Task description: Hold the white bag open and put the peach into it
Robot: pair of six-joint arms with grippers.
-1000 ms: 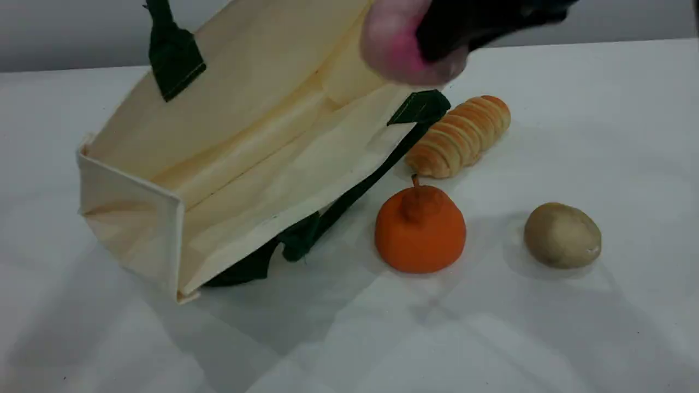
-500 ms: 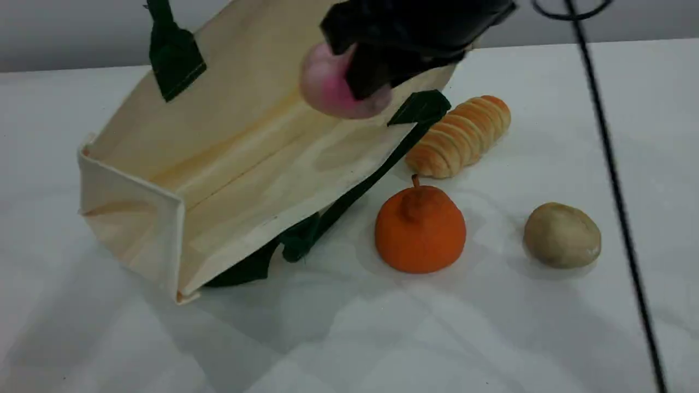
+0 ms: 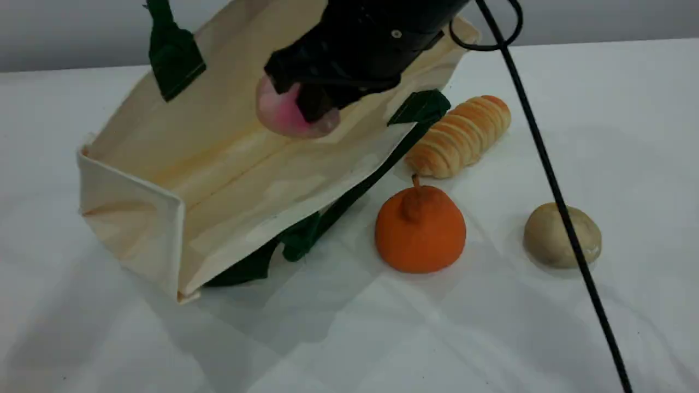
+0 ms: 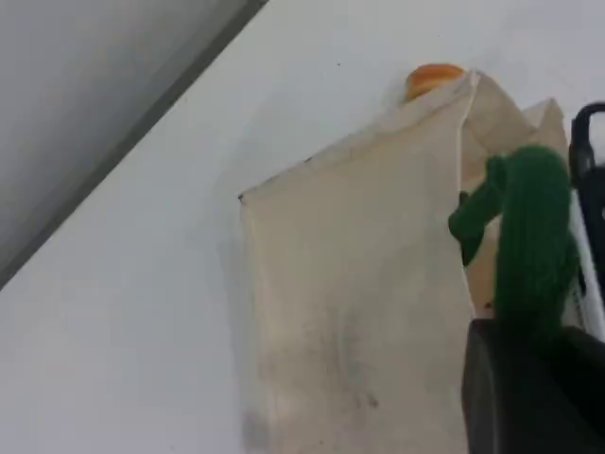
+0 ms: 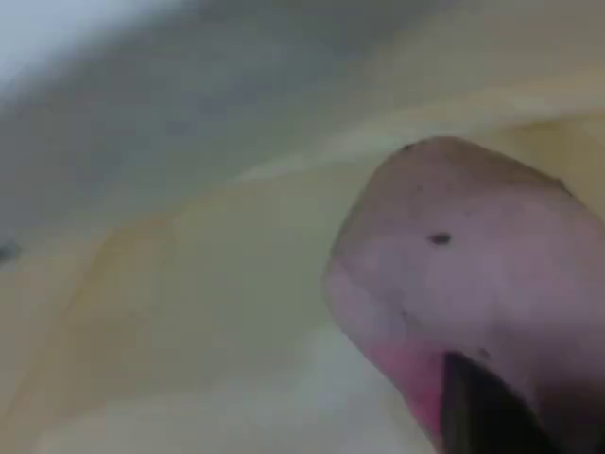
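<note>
The left gripper (image 4: pixel 529 378) is clamped on a green rope handle (image 4: pixel 531 241), holding up one side of the white bag (image 3: pixel 218 158), whose mouth gapes toward the camera. Inside that mouth, the right gripper (image 3: pixel 314 106) grips the peach (image 3: pixel 284 112) just above the bag's lower wall. Right of the bag on the table (image 3: pixel 600 109) lie a ridged bread roll (image 3: pixel 461 136), an orange stemmed fruit (image 3: pixel 419 229) and an olive-brown lump (image 3: pixel 562 236).

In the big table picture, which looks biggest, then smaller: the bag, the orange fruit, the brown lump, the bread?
1. White bag, by far.
2. Orange fruit and bread roll look about alike; the roll sits farther back, so no ranking.
3. Brown lump, smallest.
</note>
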